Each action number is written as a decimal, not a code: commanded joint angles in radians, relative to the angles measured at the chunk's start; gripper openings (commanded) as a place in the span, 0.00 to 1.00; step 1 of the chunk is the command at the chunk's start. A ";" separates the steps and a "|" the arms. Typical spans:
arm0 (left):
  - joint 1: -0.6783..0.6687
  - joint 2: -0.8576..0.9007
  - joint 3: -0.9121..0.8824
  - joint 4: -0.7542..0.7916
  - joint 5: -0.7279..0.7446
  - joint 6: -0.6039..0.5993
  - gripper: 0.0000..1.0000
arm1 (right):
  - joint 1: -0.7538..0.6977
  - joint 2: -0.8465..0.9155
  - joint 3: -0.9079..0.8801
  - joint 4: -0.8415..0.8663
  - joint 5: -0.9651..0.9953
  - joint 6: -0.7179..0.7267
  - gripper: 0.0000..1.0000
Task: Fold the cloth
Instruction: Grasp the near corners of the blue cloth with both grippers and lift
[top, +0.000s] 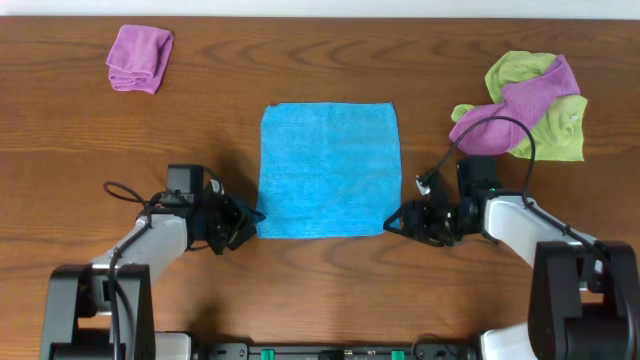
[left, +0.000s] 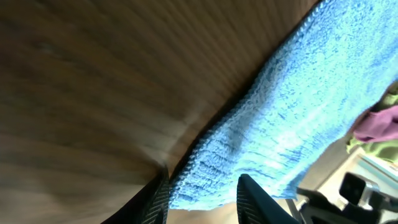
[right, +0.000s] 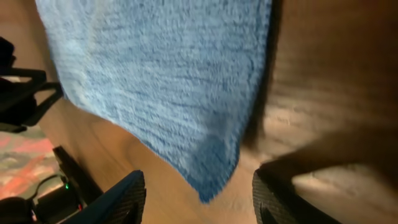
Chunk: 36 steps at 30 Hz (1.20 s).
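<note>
Cloth (top: 328, 170): sky-blue, flat, unfolded, central. Left gripper (top: 248, 220): at its 7 o'clock corner, jaws parted astride the corner, gripping nothing. Right gripper (top: 393, 220): at its 5 o'clock corner, likewise released. Purpose, judged: pinching both near corners to fold toward 12 o'clock.

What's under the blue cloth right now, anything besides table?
Only the wooden table shows around the blue cloth, which lies flat with no bulge. What lies beneath its middle is covered and cannot be seen.
</note>
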 joint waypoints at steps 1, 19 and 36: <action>0.002 0.053 -0.026 -0.016 -0.053 -0.008 0.38 | -0.005 0.043 -0.006 0.012 0.044 0.031 0.53; 0.002 0.053 -0.026 -0.077 -0.142 0.050 0.28 | -0.005 0.076 -0.006 0.036 0.044 0.067 0.35; 0.002 -0.008 0.080 -0.027 -0.026 0.075 0.06 | -0.005 -0.064 0.076 -0.045 0.000 0.083 0.02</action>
